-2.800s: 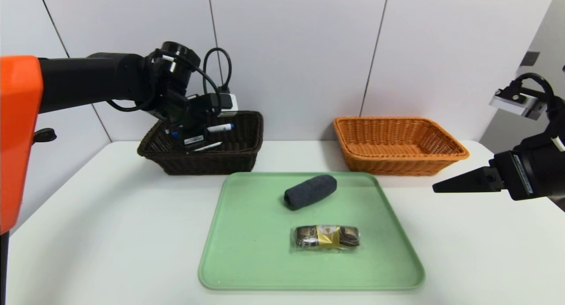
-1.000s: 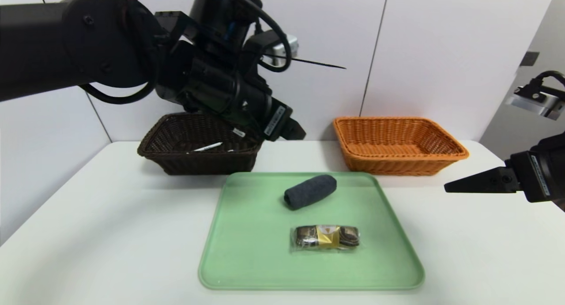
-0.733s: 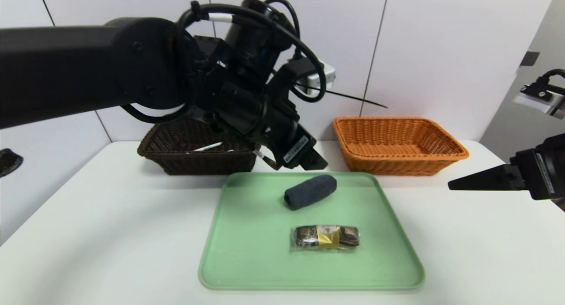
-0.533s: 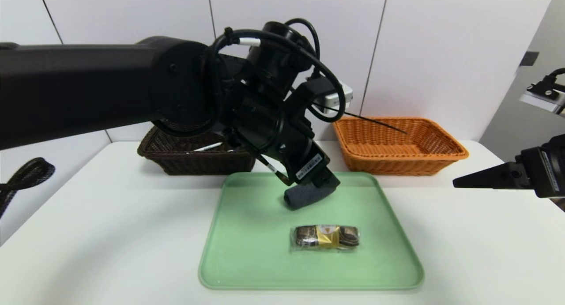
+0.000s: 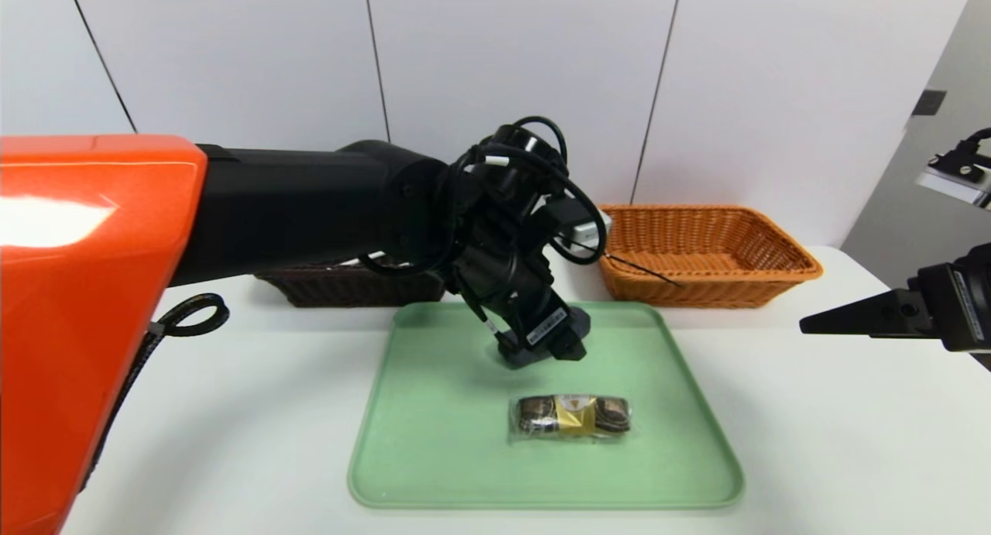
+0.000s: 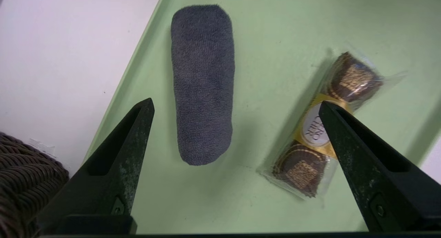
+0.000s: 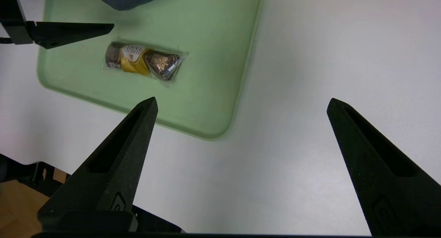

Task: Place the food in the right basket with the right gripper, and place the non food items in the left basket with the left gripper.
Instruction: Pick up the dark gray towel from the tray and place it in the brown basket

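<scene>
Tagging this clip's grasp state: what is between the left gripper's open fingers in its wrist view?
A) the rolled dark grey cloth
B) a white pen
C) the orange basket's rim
A: the rolled dark grey cloth lies on the tray between the left gripper's spread fingers.

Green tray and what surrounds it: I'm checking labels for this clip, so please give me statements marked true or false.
1. The rolled dark towel lies on the green tray. True.
2. The left gripper is clamped on the towel. False: it is open above the tray, holding nothing.
3. The packaged snack is in the orange basket. False: it lies on the tray.
4. The right gripper is open and empty. True.
</scene>
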Robot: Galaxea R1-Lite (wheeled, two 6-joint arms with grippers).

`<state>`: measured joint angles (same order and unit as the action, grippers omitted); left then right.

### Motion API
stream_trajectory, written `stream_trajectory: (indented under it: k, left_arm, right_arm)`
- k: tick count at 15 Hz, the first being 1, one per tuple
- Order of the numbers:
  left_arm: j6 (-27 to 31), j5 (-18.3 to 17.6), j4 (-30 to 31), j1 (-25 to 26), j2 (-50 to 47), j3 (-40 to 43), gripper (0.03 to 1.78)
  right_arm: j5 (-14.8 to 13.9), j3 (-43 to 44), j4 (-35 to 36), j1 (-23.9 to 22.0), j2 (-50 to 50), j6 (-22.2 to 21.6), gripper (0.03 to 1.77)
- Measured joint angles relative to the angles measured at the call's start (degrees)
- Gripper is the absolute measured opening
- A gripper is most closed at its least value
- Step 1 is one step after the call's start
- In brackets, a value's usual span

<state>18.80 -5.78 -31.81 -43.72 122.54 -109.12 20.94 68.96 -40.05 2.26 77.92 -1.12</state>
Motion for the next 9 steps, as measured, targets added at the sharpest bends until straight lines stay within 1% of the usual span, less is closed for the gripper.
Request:
stream_trajectory:
  k: [5, 9]
  left_arm:
    - [-0.80, 0.05, 1.66, 2.07, 3.86, -0.30, 1.69]
    - [-1.39, 0.09, 1.83, 2.38, 5.83, -0.23, 1.69]
  right_arm:
    - [0.28, -0.24, -0.02, -0.09, -0.45, 0.00, 1.70]
    - [0.28, -0.52, 0.00, -0.09, -0.52, -0.02, 1.70]
